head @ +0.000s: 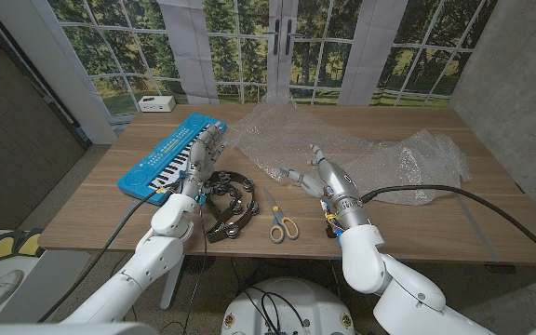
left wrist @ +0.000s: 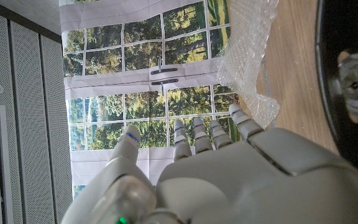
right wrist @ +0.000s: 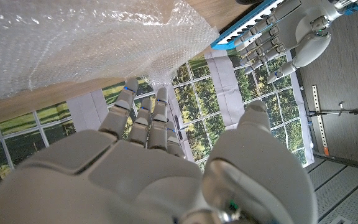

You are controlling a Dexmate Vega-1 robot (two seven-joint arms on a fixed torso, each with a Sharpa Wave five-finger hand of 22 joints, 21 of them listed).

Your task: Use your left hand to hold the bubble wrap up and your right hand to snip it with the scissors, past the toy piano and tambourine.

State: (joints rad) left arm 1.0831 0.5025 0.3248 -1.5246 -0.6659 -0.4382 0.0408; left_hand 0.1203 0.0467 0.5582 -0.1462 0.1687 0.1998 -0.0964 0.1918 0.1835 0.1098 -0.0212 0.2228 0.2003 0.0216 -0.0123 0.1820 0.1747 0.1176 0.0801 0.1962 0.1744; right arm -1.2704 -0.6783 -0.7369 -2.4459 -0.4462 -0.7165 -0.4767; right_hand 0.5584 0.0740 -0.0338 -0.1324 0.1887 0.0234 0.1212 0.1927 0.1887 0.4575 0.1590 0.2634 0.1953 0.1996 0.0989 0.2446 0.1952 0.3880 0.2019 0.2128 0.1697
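A sheet of clear bubble wrap (head: pixel 361 149) lies crumpled across the far middle and right of the table. The blue toy piano (head: pixel 170 154) sits at the left, with the black tambourine (head: pixel 226 200) just in front of it. Scissors (head: pixel 282 223) with yellow and grey handles lie near the front edge, touched by neither hand. My left hand (head: pixel 203 154) hovers between piano and tambourine with its fingers apart, holding nothing. My right hand (head: pixel 324 177) is open at the wrap's near edge. The wrist views show the bubble wrap (left wrist: pixel 247 56) (right wrist: pixel 73 43) beyond each hand's fingertips.
A small white box (head: pixel 156 104) stands on the table's far left corner. A black cable (head: pixel 454 191) runs from my right arm across the table's right side. Bare wood shows along the front edge on both sides of the scissors.
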